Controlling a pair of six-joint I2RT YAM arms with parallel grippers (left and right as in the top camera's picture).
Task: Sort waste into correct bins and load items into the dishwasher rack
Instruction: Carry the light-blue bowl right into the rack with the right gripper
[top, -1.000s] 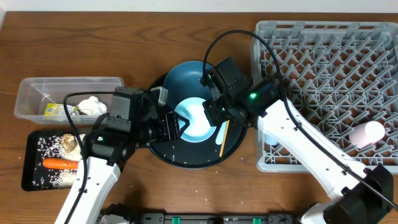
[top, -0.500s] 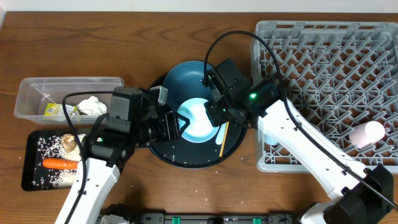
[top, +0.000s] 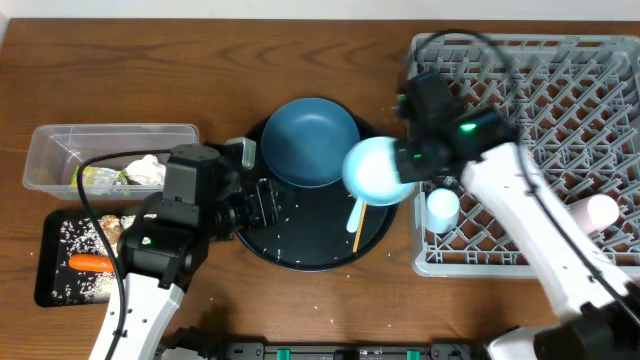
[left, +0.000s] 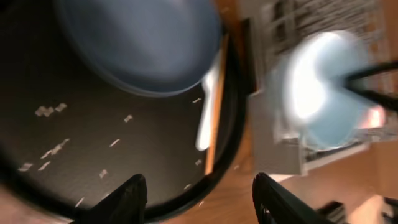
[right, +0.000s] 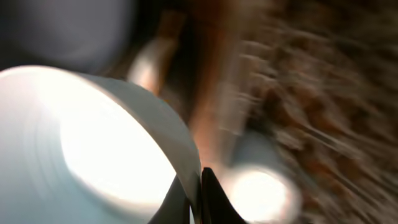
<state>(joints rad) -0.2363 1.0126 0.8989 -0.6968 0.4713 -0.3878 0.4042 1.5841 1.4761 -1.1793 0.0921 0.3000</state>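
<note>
Holding the white bowl (top: 372, 172) beside the dishwasher rack (top: 560, 90): right gripper (right: 198, 186) pinches its rim; stand it tilted between pegs (top: 520, 110). Left gripper (left: 202, 199) half-open, empty.

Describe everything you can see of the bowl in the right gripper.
The white bowl is round, smooth and pale, faintly bluish; its inside looks empty. It hangs tilted over the right edge of the round black tray, beside the dishwasher rack. The right gripper is shut on its rim, one finger inside, one outside. Nothing else visibly touches it.
</note>
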